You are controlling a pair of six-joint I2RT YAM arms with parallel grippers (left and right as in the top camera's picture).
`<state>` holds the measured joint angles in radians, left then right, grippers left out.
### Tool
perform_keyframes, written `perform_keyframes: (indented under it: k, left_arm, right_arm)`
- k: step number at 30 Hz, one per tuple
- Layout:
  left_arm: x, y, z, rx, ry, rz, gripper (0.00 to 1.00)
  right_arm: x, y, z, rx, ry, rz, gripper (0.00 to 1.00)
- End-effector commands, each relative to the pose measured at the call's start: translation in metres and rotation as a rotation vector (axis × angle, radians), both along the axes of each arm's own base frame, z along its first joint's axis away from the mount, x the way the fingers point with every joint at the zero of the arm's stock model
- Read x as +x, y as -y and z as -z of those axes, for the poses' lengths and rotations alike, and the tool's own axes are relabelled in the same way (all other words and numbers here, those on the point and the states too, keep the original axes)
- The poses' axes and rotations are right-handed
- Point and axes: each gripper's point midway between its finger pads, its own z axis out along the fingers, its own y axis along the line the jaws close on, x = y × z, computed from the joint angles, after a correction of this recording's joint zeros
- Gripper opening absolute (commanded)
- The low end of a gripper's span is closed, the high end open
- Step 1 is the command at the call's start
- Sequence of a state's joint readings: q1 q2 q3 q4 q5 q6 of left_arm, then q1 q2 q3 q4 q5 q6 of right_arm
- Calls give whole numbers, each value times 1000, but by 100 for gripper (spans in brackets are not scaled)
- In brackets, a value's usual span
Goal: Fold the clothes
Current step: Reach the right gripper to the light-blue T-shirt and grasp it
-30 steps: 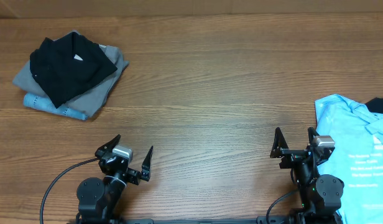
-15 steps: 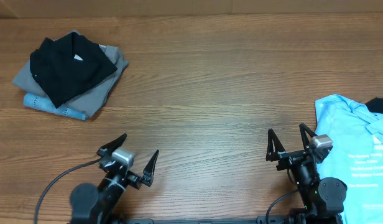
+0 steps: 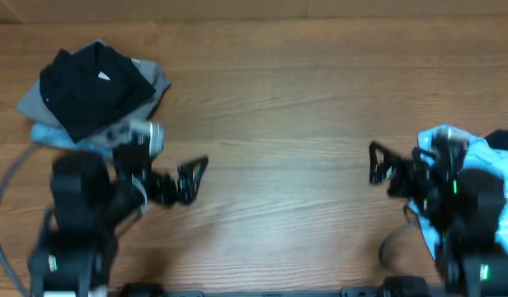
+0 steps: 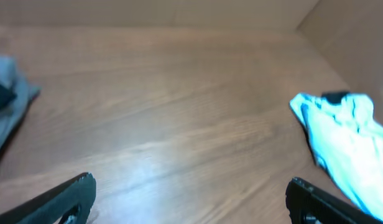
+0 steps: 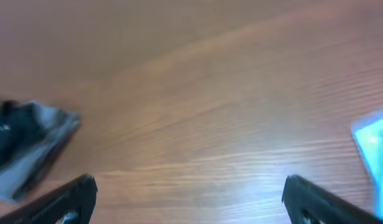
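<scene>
A light blue T-shirt (image 3: 433, 139) lies crumpled at the table's right edge, partly hidden by my right arm; it also shows in the left wrist view as the light blue T-shirt (image 4: 348, 138). A folded stack sits at the far left: a black garment (image 3: 93, 87) on a grey one (image 3: 157, 78), with denim-blue cloth (image 3: 46, 132) underneath. My left gripper (image 3: 188, 177) hangs open over bare wood right of the stack, its fingers (image 4: 67, 199) wide apart. My right gripper (image 3: 375, 163) stands open just left of the T-shirt, holding nothing.
The wooden table (image 3: 279, 107) stretches between the stack and the T-shirt. A dark item (image 3: 503, 140) lies at the right edge on the T-shirt. The right wrist view shows the folded stack (image 5: 30, 146) far left and a corner of blue cloth (image 5: 375, 143) at right.
Both arms have lifted from the near edge and swung out over the table, and they look larger and blurred. Both grippers stayed open. The clothes have not moved.
</scene>
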<state>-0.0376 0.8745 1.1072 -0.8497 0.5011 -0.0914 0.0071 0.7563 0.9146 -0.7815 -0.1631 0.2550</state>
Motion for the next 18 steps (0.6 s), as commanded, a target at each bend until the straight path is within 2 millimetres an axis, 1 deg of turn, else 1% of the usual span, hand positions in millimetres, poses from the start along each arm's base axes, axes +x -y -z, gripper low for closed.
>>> perform_keyframes:
  k: [1, 2, 3, 4, 5, 6, 7, 8, 9, 10, 11, 14, 15, 16, 18]
  left_arm:
    - [22, 11, -20, 13, -99, 57, 100]
    - [27, 16, -18, 34, -141, 91, 100]
    - [32, 22, -15, 50, -172, 121, 100]
    - [36, 28, -10, 65, -196, 152, 100]
    - [40, 33, -6, 71, -210, 171, 100]
    - [42, 41, -1, 70, -231, 198, 100]
    - [44, 46, 3, 71, -244, 215, 100]
    - [44, 50, 7, 77, -253, 232, 100]
    - [44, 56, 13, 90, -264, 258, 100]
    - [44, 60, 16, 102, -267, 279, 100]
    - [44, 65, 20, 117, -271, 297, 100]
    - [41, 75, 25, 126, -285, 329, 100]
    - [41, 76, 25, 126, -284, 332, 100]
    - [40, 78, 25, 127, -283, 337, 100]
    - [41, 78, 24, 126, -279, 337, 100]
  right_arm:
    - [30, 3, -6, -16, -145, 11, 100]
    - [36, -7, -1, 19, -218, -35, 100]
    - [43, -8, 6, 19, -270, -44, 100]
    - [52, -4, 15, -13, -306, -42, 100]
    - [60, 3, 23, -36, -341, -10, 100]
    - [67, 14, 33, -36, -385, 64, 100]
    - [72, 26, 42, -24, -421, 146, 100]
    - [75, 32, 46, -16, -437, 181, 100]
    - [82, 51, 61, 9, -478, 271, 100]
    - [85, 63, 69, 26, -502, 319, 100]
    - [89, 82, 82, 51, -534, 387, 100]
    - [87, 127, 115, 125, -623, 545, 100]
    - [85, 135, 120, 139, -637, 575, 100]
    - [83, 155, 135, 173, -669, 643, 100]
    - [84, 172, 148, 190, -681, 685, 100]
